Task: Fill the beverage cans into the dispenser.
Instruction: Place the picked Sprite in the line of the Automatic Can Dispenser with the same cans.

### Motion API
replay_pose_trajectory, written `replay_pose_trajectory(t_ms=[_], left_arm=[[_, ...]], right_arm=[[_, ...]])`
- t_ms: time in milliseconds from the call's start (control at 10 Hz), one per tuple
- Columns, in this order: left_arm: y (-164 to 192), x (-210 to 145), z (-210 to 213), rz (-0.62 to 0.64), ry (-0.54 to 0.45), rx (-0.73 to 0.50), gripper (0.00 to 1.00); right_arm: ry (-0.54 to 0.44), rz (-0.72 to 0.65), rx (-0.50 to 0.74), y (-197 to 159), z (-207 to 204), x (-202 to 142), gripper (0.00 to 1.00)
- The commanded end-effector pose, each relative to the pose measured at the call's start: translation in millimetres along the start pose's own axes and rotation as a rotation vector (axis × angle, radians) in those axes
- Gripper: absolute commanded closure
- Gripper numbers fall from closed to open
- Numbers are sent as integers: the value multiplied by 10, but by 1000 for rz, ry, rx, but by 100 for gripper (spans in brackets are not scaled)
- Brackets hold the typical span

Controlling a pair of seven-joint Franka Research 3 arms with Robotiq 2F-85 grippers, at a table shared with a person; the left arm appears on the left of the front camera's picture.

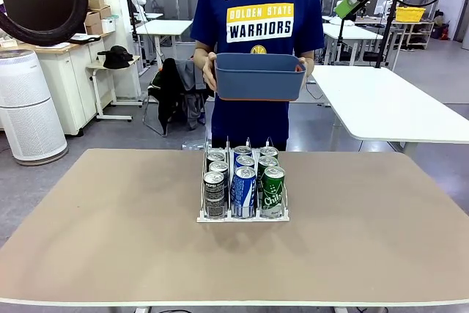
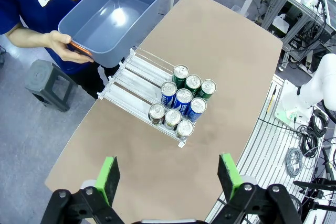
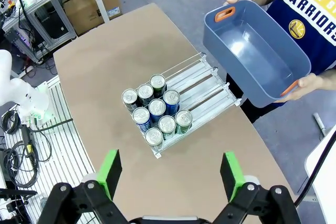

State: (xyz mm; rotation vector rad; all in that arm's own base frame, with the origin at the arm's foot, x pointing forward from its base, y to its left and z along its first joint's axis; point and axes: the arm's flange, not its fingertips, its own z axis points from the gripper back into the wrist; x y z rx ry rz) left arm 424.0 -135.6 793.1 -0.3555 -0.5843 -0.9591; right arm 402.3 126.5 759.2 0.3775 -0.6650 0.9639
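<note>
Clear plastic dispenser [image 1: 242, 214] sits mid-bench [image 1: 110, 240], nine beverage cans [image 1: 243, 192] packed at its robot-side end, likely fed forward. Behind it, a person holds an empty tub [image 1: 260, 76]. Left gripper [image 2: 168, 179] and right gripper [image 3: 170, 174] hover above, both released.

Probably a robotics lab: white worktables [image 1: 381, 100], cable bundles [image 2: 315, 129], cardboard boxes [image 3: 94, 3], air purifier [image 1: 26, 104].

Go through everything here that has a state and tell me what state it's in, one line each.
beverage cans: nine, upright, three per lane, at the robot-side end of the rack.
dispenser: on the table, far half of the lanes bare.
tub: empty, held by the person above the table's far edge.
left tool: open, high above the table, holding nothing.
right tool: open, high above the table, holding nothing.
</note>
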Motion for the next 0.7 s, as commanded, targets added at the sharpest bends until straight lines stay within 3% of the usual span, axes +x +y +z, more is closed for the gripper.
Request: replay_pose_trajectory(t_ms=[0,600], left_arm=[[6,-36,-11,-9,-20,-7,0],[6,-36,-11,-9,-20,-7,0]], right_arm=[[-4,6,11,13,1,1,0],[-4,6,11,13,1,1,0]])
